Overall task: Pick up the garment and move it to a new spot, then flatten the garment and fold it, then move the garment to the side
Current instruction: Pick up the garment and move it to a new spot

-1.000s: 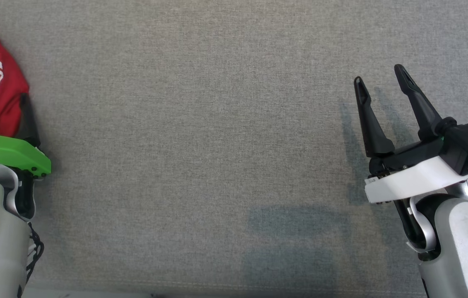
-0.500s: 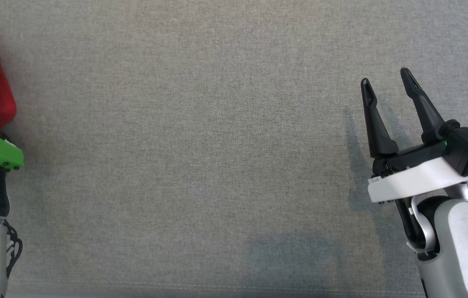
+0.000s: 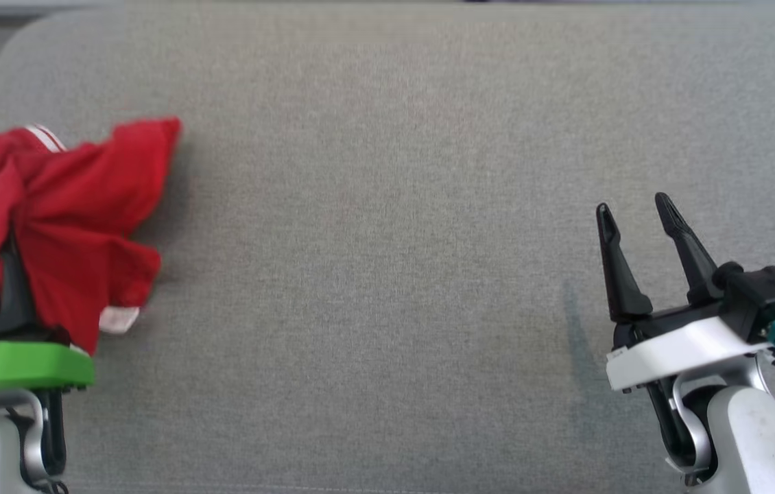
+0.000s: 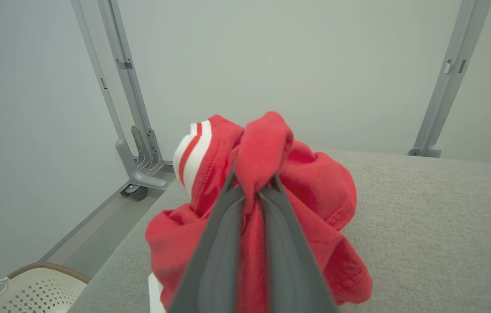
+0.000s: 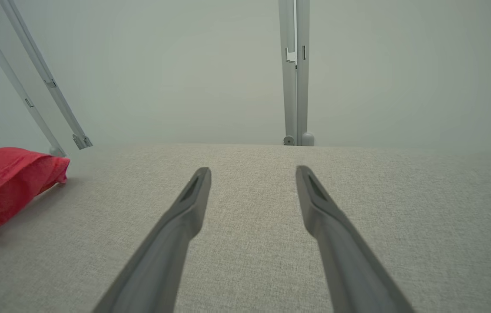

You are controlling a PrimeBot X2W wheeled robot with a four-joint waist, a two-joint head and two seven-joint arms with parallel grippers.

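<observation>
Now pinches garment [image 3: 72, 199] in left fingers [image 3: 17, 295], wide a second ago. Keeps right fingers [image 3: 617, 274] spread, empty. Already lifting.

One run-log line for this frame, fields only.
phase: pick-up | left gripper: shut on red garment | right gripper: open, empty, above grey surface | garment state: bunched, unfolded, left end

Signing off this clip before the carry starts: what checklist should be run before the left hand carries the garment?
1. Left hand shut on garment: ok.
2. Grip takes in more than one pinched fold: cannot tell.
3. Garment lifted off the surface: cannot tell.
4. Right hand open, holding nothing: ok.
5. Surface between the hands free of obstacles: ok.
</observation>
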